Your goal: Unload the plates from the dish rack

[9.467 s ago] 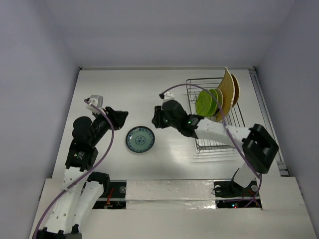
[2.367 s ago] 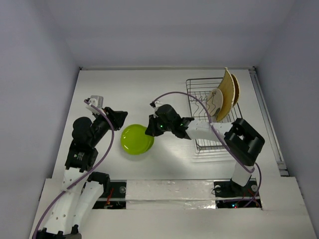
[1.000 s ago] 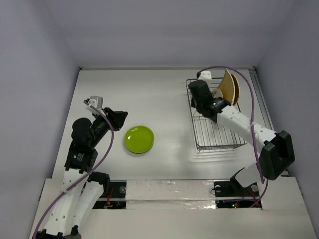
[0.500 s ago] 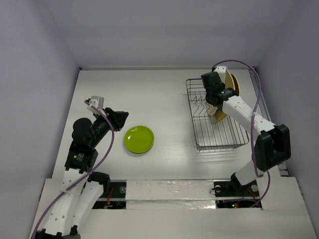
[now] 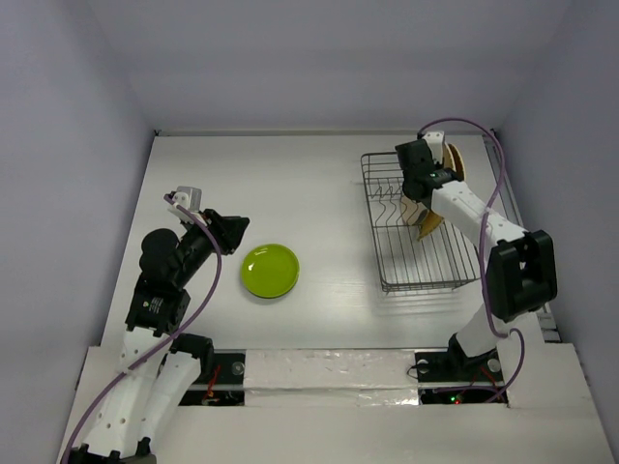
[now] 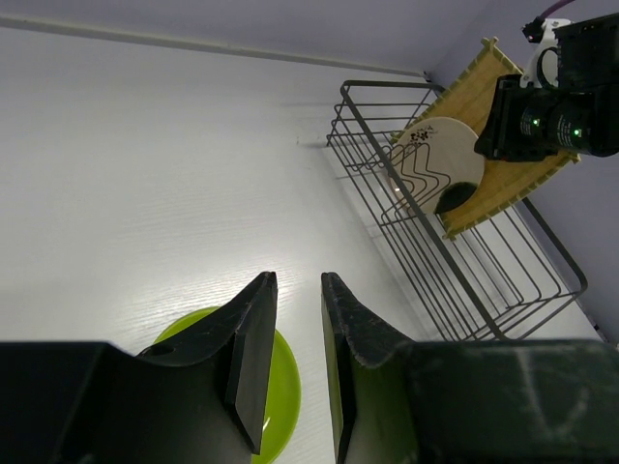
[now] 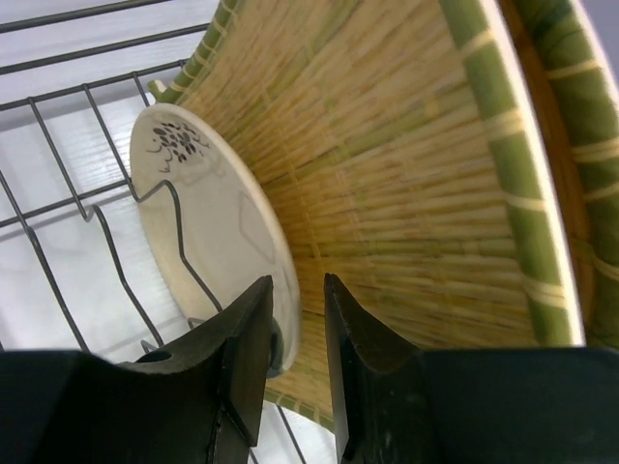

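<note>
My left pincer (image 6: pixel 295 290) is on the left, above the white table (image 5: pixel 319 184). Its two dark fingers stand a narrow gap apart and hold nothing. From overhead it sits just left of a lime-green round plate (image 5: pixel 270 270). That plate lies flat on the table near the middle, well apart from the rack. Through my left wrist camera, part of the plate shows below and between the fingers.

Further right is the dark thin-wire dish rack (image 5: pixel 426 261), at the right side of the table. It is rectangular, with a grid base, low sides and a row of upright prongs. Three plates stand on edge at its far end. The leftmost is a round cream plate with a dark patch (image 6: pixel 435 164), marked with a small dark flower pattern and tilted back among the prongs. Close behind it is a square yellow ribbed plate (image 7: pixel 387 193), much larger. Behind that stands a second ribbed plate (image 7: pixel 561 58) with green stripes.

My right arm stretches over the far end of the rack, and my right pincer (image 7: pixel 297 290) points down at these plates. Its fingers are a narrow gap apart. The cream plate's rim lies in that gap, beside the finger on the left of the wrist view, with the yellow ribbed plate showing behind. I cannot tell whether either finger touches the rim.
</note>
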`<state>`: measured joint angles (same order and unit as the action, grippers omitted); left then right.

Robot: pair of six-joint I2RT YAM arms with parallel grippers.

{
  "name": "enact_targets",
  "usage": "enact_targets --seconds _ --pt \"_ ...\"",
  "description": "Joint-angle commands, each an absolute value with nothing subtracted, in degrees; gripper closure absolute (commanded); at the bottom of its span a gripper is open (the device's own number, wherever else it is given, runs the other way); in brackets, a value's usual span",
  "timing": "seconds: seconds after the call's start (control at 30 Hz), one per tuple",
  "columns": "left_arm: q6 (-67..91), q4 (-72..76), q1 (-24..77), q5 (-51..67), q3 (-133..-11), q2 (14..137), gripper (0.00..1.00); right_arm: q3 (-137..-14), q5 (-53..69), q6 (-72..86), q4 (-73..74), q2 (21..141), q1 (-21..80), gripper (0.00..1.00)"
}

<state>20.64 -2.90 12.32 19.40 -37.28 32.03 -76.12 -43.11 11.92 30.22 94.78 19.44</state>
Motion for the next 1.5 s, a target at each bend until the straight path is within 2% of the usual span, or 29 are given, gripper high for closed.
enact_targets --seconds 0.0,0.17,0.43,0.87,1.07,1.2,1.47 --pt "20.0 -1.1 12.6 19.5 -39.6 31.8 0.77 -76.6 -43.1 11.5 27.1 96.2 18.5 0.67" --pt "20.0 -1.2 12.6 19.3 -39.6 31.9 0.77 -75.9 -42.5 11.6 26.2 97.6 18.5 0.74" --pt "20.0 -1.2 12.6 19.2 -39.6 31.8 0.77 -76.6 -43.9 11.0 26.2 94.6 18.5 0.99" --pt "20.0 -1.1 12.6 19.3 -39.5 31.7 0.77 -83.4 -44.7 9.1 30.6 82.7 19.2 1.00" --pt "20.0 -1.1 12.6 19.2 -39.6 31.7 0.77 -82.9 -33.9 10.2 29.0 76.7 22.8 1.00" --pt "20.0 -1.1 12.6 19.2 -39.6 31.6 0.77 -78.1 -18.4 12.9 22.9 73.7 27.7 1.00" --pt "20.0 -1.2 12.0 18.7 -39.5 31.9 0.77 -68.4 -0.6 22.0 5.7 79.8 43.3 1.00"
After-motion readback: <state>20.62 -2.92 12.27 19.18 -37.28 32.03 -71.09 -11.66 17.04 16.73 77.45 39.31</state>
